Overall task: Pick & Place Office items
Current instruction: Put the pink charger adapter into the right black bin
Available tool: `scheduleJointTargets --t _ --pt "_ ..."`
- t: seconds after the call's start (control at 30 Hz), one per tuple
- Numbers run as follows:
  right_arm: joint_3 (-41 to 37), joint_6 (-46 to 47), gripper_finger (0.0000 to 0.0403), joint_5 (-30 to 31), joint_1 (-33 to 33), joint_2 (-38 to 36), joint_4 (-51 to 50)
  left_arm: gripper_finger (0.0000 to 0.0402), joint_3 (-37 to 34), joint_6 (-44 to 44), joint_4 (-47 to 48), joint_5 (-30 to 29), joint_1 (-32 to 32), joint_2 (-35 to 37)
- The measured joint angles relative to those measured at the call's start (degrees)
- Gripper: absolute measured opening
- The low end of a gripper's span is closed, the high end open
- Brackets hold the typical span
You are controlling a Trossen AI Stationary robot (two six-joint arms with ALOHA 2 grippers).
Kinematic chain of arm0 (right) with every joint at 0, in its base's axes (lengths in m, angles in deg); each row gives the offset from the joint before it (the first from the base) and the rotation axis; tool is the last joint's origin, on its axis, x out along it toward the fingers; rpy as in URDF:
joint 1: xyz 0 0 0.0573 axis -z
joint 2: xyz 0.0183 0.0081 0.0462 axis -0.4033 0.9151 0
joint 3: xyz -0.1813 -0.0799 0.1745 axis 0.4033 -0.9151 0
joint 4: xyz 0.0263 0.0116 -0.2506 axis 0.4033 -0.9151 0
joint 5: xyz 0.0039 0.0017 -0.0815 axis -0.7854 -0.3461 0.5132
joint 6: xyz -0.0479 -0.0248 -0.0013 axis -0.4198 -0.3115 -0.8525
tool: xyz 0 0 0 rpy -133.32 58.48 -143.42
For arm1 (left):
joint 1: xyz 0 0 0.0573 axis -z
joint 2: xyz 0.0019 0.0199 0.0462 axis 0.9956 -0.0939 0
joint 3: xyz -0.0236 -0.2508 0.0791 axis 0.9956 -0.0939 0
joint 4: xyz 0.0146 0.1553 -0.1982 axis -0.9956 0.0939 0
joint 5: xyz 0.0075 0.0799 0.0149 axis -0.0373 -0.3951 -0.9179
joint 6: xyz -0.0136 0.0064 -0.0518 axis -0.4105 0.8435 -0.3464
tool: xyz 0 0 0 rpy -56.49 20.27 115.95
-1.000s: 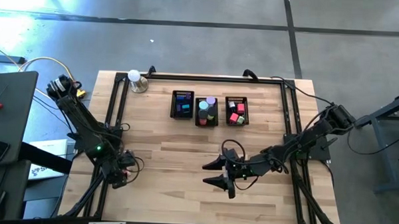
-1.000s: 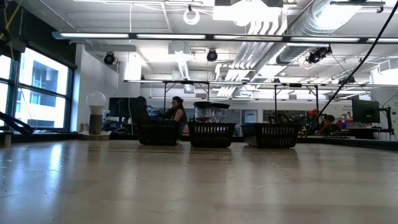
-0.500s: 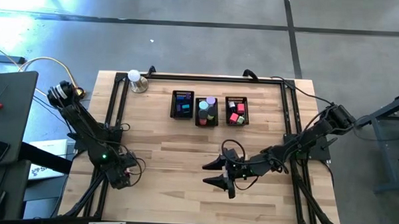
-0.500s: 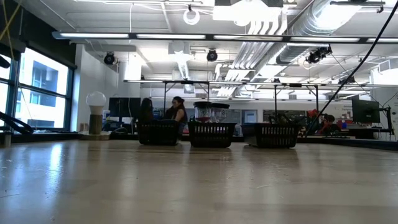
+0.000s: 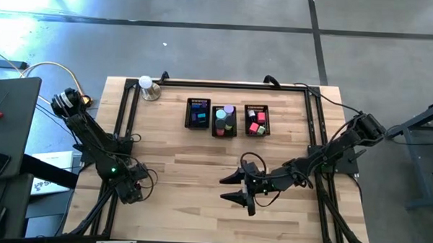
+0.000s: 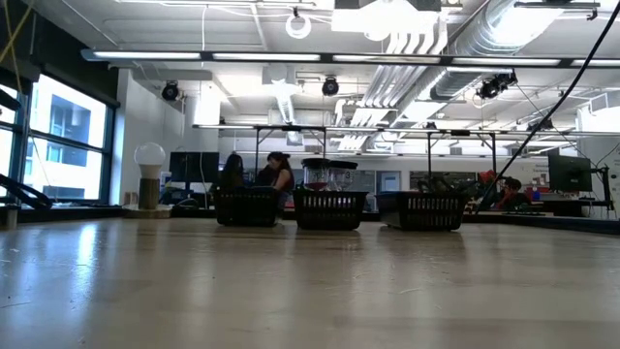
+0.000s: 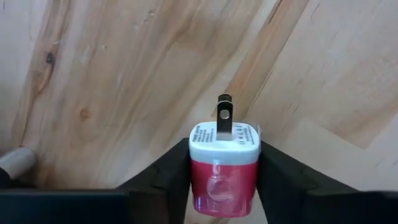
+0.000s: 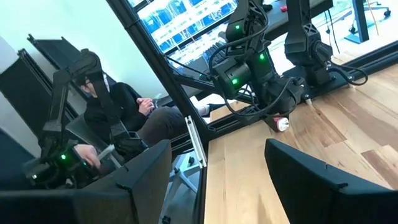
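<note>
My left gripper is near the table's left near corner, shut on a small pink block with a white cap and metal prongs. The right wrist view shows that block low over the wood. My right gripper hangs open over the table's near middle and holds nothing. Other coloured office items lie inside three black mesh bins at the far middle. The low view shows the bins but neither gripper. My left gripper pinches the pink block by its two opposite pink sides, one dark finger on each. The white cap and prongs stick out past the fingertips. Whether the block touches the table, I cannot tell.
A white ball on a metal base stands at the far left corner. A black frame runs along the table's left, far and right edges. Bare wood lies between the bins and the grippers. People sit in the room beyond the table.
My left arm has come down slightly toward the table, and its gripper has closed on the pink block. My right arm has kept still.
</note>
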Motion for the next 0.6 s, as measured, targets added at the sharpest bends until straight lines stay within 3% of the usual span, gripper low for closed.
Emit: scheduleJointTargets --t 0.1,0.33,0.6 --pt "0.0 -1.5 0.0248 -0.4 0.0 0.0 0.0 0.0125 0.0 0.0 0.0 -0.5 0.0 0.0" --pt "0.0 -1.5 0.0248 -0.2 0.0 0.0 0.0 0.0125 1.5 3.5 0.5 -0.5 -1.8 -0.2" --pt "0.0 -1.8 0.0248 -0.2 0.0 0.0 0.0 0.0125 7.8 18.1 -1.1 -5.3 -9.6 -0.3"
